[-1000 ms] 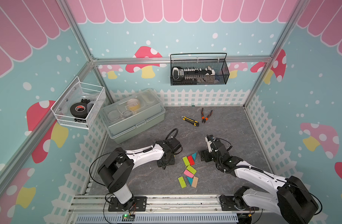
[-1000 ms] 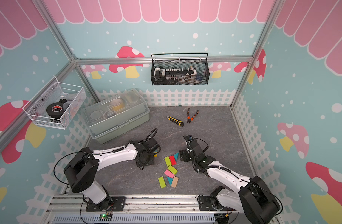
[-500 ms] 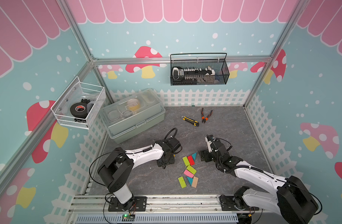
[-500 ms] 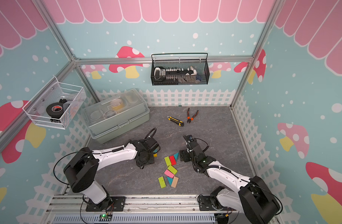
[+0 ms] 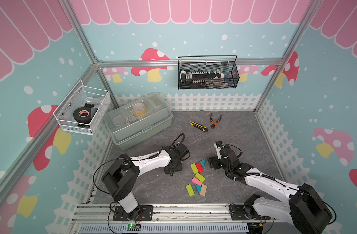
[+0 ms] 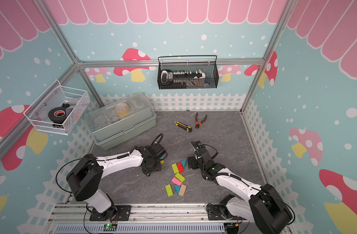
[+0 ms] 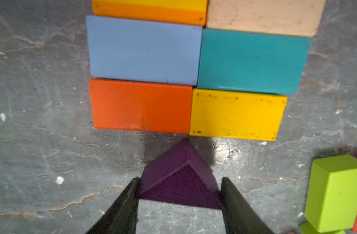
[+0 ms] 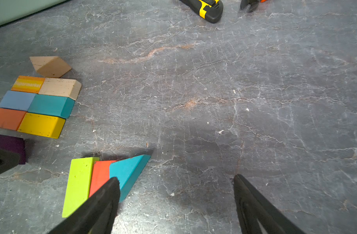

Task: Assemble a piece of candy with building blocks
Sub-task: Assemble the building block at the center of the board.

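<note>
We see our left tool (image 5: 172, 168) low beside loose building blocks (image 5: 197, 178), right tool (image 5: 214, 162) opposite, grey tabletop (image 5: 244, 129), knife (image 5: 198, 126), pliers (image 5: 215, 121)

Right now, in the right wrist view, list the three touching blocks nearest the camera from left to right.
lime green block → red block → teal wedge, partly behind a finger of the right gripper.

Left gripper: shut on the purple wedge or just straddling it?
Shut on it. In the left wrist view both fingers press the purple wedge at its two base corners, no gap visible; left gripper.
</note>
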Available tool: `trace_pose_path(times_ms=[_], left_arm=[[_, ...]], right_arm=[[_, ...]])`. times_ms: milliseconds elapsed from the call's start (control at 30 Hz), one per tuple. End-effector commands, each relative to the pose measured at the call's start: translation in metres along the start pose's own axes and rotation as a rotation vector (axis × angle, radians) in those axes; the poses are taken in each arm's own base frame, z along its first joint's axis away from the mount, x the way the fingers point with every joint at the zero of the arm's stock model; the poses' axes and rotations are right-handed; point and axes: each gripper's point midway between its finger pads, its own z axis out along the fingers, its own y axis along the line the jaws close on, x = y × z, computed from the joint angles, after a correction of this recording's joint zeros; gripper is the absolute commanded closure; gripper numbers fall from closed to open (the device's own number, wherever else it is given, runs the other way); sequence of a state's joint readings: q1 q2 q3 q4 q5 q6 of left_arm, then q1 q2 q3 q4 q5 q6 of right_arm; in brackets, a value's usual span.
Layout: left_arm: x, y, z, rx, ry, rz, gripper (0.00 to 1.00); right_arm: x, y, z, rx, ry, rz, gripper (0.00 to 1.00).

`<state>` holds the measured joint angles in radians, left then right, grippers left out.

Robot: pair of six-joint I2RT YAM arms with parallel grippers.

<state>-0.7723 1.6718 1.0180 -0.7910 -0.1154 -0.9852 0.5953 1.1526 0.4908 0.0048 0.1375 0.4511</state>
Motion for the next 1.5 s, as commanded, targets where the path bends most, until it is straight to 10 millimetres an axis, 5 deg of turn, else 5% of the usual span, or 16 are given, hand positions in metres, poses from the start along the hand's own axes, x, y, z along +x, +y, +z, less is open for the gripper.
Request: trace_pose_path(times_ms=[0, 1033, 1467], left_arm=[[-0.004, 0.002, 0.002, -0.008, -0.011, -0.021, 0.42], [-0.006, 0.000, 0.005, -0.011, -0.010, 0.000, 0.34], [-0.003, 0.003, -0.014, 0.030, -0.030, 0.019, 0.22]], right_arm=[[0.004, -0.004, 0.001, 0.009, 0.003, 0.017, 0.12], [0.005, -0.003, 0.002, 0.008, 0.008, 0.016, 0.12], [0.005, -0.005, 0.002, 0.020, 0.008, 0.011, 0.12]])
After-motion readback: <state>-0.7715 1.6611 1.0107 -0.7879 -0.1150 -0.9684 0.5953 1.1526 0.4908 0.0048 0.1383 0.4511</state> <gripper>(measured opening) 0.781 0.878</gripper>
